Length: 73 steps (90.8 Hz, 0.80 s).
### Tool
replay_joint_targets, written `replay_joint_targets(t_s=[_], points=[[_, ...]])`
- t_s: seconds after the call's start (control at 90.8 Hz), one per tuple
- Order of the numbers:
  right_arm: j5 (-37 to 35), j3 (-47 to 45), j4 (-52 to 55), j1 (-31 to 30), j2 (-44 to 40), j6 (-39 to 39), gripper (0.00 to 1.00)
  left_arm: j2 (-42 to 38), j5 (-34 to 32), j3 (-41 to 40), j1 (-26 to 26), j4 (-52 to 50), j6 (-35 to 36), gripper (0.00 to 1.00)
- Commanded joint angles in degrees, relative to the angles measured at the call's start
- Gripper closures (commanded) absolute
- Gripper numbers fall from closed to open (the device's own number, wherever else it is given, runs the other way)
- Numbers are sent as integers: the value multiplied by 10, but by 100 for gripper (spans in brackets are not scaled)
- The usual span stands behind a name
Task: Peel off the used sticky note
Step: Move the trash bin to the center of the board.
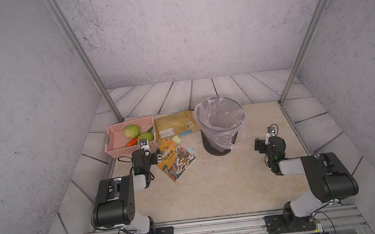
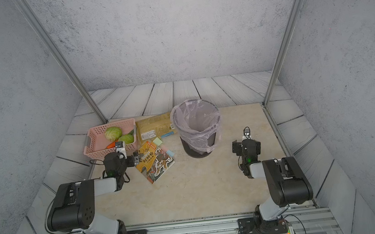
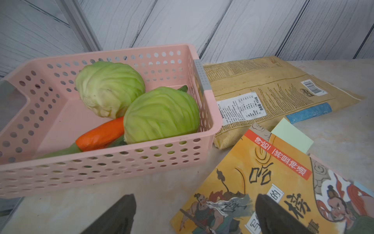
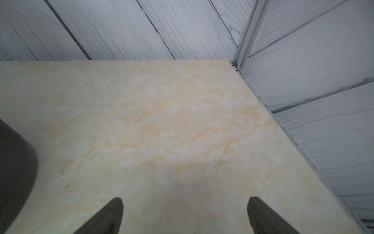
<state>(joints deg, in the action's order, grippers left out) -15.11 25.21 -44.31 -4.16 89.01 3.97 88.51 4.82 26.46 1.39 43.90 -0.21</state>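
the peeling has not begun. the left gripper point(image 3: 195, 204) is wide open and holds nothing, with one jaw over the book point(image 3: 253, 178). the green sticky note point(image 3: 291, 137) pokes out of the book, ahead of those jaws. the right gripper point(image 4: 185, 202) is wide open and empty too.

free: front table point(image 1: 213, 190) | obstacles: basket point(image 1: 126, 151), book point(image 1: 175, 161), bin point(image 1: 219, 140) (rear)

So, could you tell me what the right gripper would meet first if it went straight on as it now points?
Probably just the bare tabletop; nothing stands ahead of the right gripper, and the bin sits off to one side.
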Motion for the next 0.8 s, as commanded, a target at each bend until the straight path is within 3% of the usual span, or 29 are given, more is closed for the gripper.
replay_joint_targets(t_s=[0.0,0.65,0.793], points=[[1,2,5,2,-10,-3,1,-9,3,-4,3,2,3,2],[-16,-1,-3,2,-14,-1,0,-16,-11,1,2,2,-1,2],[-28,7,64,2,-82,2,0,-82,-5,67,3,-182,5,2]])
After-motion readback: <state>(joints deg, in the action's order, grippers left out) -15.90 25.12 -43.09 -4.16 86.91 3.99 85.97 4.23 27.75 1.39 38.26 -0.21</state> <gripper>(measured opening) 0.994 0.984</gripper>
